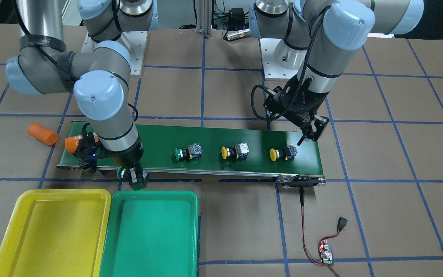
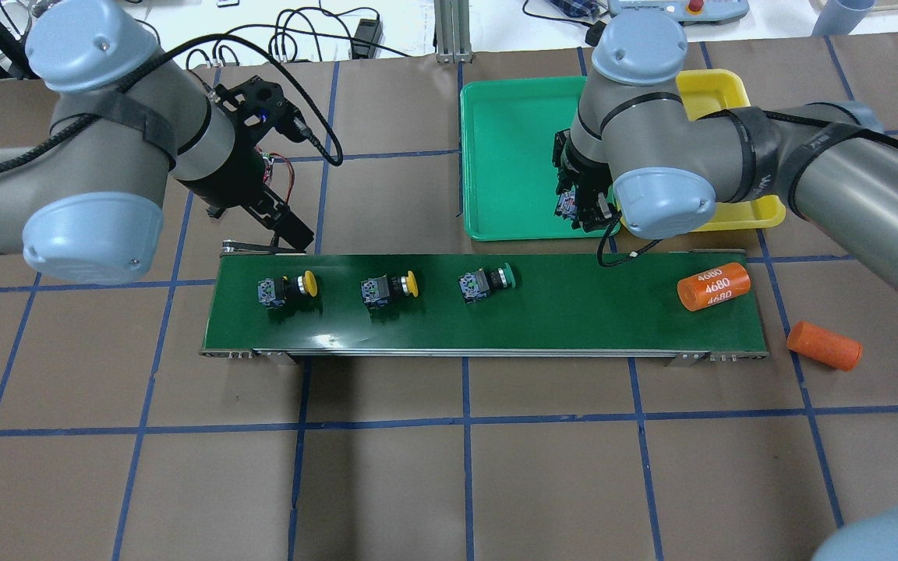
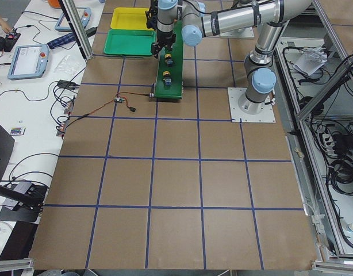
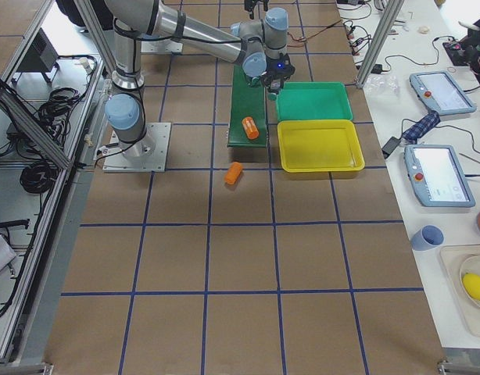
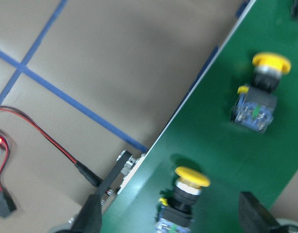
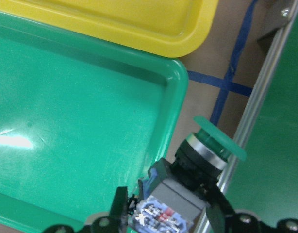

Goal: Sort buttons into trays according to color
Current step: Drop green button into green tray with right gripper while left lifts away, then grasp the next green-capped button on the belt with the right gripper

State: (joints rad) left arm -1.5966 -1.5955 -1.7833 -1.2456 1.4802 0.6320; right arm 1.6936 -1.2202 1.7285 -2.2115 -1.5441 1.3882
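My right gripper [image 1: 134, 179] is shut on a green button [image 6: 207, 150] and holds it over the gap between the belt's edge and the near corner of the green tray [image 1: 152, 234]. The yellow tray [image 1: 52, 231] lies beside the green one; I see nothing lying in either. Two yellow buttons [image 2: 287, 286] [image 2: 389, 287] and a second green button [image 2: 486, 280] lie on their sides on the belt. My left gripper [image 1: 309, 132] is open and empty, above the belt's end next to the end yellow button [image 5: 188, 191].
The dark-green conveyor belt [image 2: 574, 312] runs across the table. An orange cylinder [image 2: 714, 286] lies on its right end, another [image 2: 823, 345] on the table beside it. A red-black cable and a small circuit board [image 1: 326, 252] lie off the belt's left end.
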